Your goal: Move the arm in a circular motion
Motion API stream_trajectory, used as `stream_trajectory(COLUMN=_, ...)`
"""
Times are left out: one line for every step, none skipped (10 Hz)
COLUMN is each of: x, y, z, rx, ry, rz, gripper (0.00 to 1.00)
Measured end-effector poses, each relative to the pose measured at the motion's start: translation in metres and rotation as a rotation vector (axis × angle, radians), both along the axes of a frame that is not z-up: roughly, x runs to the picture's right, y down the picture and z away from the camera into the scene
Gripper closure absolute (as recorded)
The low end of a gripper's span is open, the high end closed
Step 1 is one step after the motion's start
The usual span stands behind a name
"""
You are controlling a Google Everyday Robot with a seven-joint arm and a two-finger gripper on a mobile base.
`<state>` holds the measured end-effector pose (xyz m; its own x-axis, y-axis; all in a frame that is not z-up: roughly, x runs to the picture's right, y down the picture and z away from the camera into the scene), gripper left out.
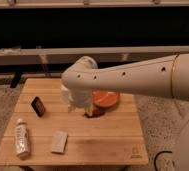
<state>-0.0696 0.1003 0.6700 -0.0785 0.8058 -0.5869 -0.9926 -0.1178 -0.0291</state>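
My cream-white arm (133,77) reaches in from the right across the wooden table (108,142). Its thick tube with small dark holes ends in a bulbous joint (80,75) above the table's middle. The narrower white gripper end (77,101) hangs down from that joint, well above the tabletop, left of the orange bowl (107,98). It holds a pale translucent cup.
A small dark reddish object (94,113) lies just right of the gripper. A dark phone-like item (38,106) stands at the left. A clear bottle (21,139) lies at the front left, a pale flat packet (59,141) beside it. A dark wall and rail run behind.
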Motion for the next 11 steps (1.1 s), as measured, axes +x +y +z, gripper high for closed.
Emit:
stream_trajectory(x=0.001, y=0.000, z=-0.001, rx=0.001, ry=0.001, rz=0.006, gripper=0.35)
stream_trajectory(x=0.010, y=0.000, z=-0.001, rx=0.001, ry=0.006, rz=0.017, gripper=0.35)
stream_trajectory(x=0.023, y=-0.001, z=0.000, rx=0.002, ry=0.011, rz=0.019, gripper=0.35)
stream_trajectory(x=0.027, y=-0.001, z=-0.001, rx=0.003, ry=0.013, rz=0.022, gripper=0.35)
stream_trajectory(x=0.026, y=-0.001, z=-0.002, rx=0.004, ry=0.013, rz=0.025, gripper=0.35)
stream_trajectory(x=0.019, y=-0.002, z=-0.002, rx=0.006, ry=0.011, rz=0.029, gripper=0.35)
stream_trajectory(x=0.013, y=-0.002, z=-0.002, rx=0.006, ry=0.009, rz=0.031, gripper=0.35)
stream_trajectory(x=0.013, y=-0.003, z=-0.001, rx=0.007, ry=0.009, rz=0.033, gripper=0.35)
stream_trajectory(x=0.021, y=-0.005, z=0.001, rx=0.009, ry=0.010, rz=0.030, gripper=0.35)
stream_trajectory(x=0.031, y=-0.005, z=0.000, rx=0.009, ry=0.014, rz=0.032, gripper=0.35)
stream_trajectory(x=0.033, y=-0.005, z=0.000, rx=0.010, ry=0.016, rz=0.038, gripper=0.35)
